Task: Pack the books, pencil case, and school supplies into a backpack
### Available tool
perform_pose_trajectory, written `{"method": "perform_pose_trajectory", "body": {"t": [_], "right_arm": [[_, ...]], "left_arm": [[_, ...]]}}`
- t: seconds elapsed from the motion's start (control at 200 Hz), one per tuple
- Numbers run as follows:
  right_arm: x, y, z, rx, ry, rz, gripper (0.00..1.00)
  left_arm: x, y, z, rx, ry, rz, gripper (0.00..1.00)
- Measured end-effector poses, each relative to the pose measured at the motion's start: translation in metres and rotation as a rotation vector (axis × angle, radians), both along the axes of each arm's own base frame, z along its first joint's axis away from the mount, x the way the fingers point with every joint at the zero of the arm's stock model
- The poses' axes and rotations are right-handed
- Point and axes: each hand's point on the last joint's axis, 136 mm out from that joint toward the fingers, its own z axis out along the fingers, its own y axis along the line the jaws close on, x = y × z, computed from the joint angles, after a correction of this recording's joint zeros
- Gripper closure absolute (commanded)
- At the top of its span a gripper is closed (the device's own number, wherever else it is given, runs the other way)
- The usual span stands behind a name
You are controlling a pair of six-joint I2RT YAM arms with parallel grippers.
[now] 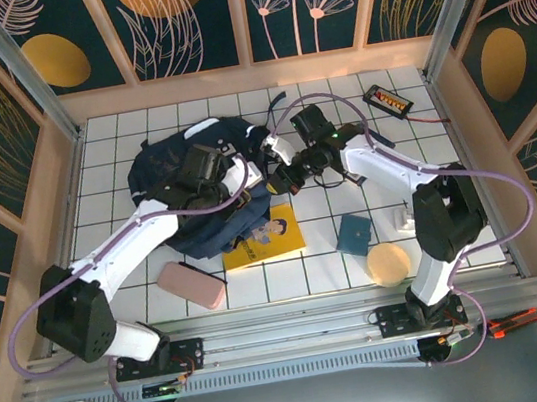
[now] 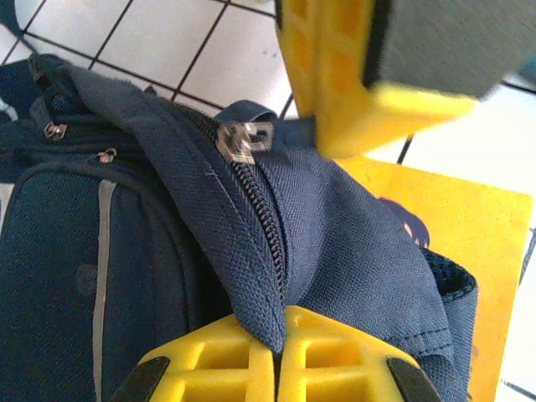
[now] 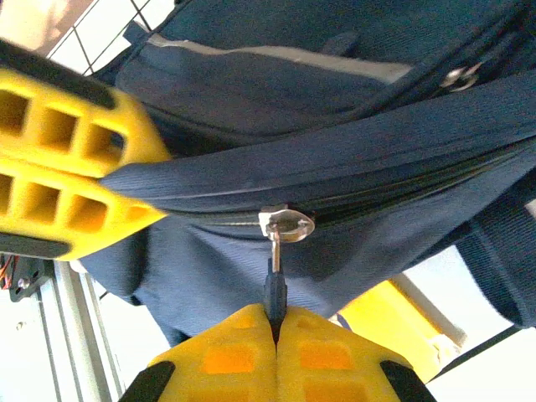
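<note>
Packing not yet begun: backpack (image 1: 157, 162) lies mid-table, zip looking mostly shut, while left gripper (image 2: 279, 343) pinches its fabric and right gripper (image 3: 275, 322) clamps the zip pull (image 3: 275, 280); yellow book (image 1: 272, 238), pencil case (image 1: 192, 285) and teal pad (image 1: 354, 235) wait outside.

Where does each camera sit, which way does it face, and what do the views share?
Top external: above and behind the bases, looking down at the table; both arms show, left gripper and right gripper meeting over the backpack.
Left wrist: rides the left arm, looking along its fingers, shut on backpack fabric.
Right wrist: rides the right arm, looking along its fingers, shut on the zip pull.
Shared: both wrist views show the zip pull and the opposite gripper's yellow finger.
</note>
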Motion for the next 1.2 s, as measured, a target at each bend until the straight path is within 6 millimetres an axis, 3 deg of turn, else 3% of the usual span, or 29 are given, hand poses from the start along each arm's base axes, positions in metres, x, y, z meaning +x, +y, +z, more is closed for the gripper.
{"method": "perform_pose_trajectory", "body": {"t": [0.235,0.295,0.39,0.49,0.56,0.651,0.781,0.901,0.956,1.036,1.116,1.201], "right_arm": [[-0.014,-0.004,0.005,0.001,-0.007,0.007,1.00],[-0.015,-0.006,0.004,0.001,-0.001,-0.008,1.00],[-0.016,-0.010,0.000,0.013,-0.005,-0.032,1.00],[-0.019,-0.018,-0.006,0.021,-0.017,-0.057,1.00],[-0.018,-0.027,-0.009,0.022,-0.019,-0.085,1.00],[-0.018,-0.040,-0.013,0.015,-0.029,-0.125,1.00],[-0.022,-0.050,-0.011,0.026,-0.084,-0.154,1.00],[-0.023,-0.053,-0.005,0.040,-0.133,-0.164,1.00],[-0.022,-0.053,-0.002,0.043,-0.149,-0.168,1.00],[-0.020,-0.052,0.000,0.044,-0.164,-0.172,1.00],[-0.020,-0.051,0.001,0.044,-0.171,-0.170,1.00],[-0.020,-0.049,0.002,0.048,-0.182,-0.167,1.00]], "left_arm": [[0.012,-0.026,0.002,-0.052,0.031,0.000,1.00],[0.012,-0.030,0.001,-0.066,0.049,0.003,0.85],[0.012,-0.034,-0.001,-0.084,0.076,0.018,0.76],[0.011,-0.036,0.002,-0.106,0.086,0.037,0.57],[0.014,-0.036,0.011,-0.137,0.056,0.066,0.37],[0.017,-0.028,0.030,-0.198,0.013,0.137,0.27],[0.038,-0.023,0.065,-0.329,0.018,0.268,0.29],[0.082,-0.041,0.085,-0.393,0.120,0.345,0.54],[0.107,-0.057,0.087,-0.403,0.166,0.352,0.57],[0.120,-0.070,0.064,-0.388,0.255,0.375,0.57],[0.108,-0.067,0.027,-0.317,0.386,0.411,0.59],[0.096,-0.063,0.003,-0.263,0.477,0.439,0.62]]}}
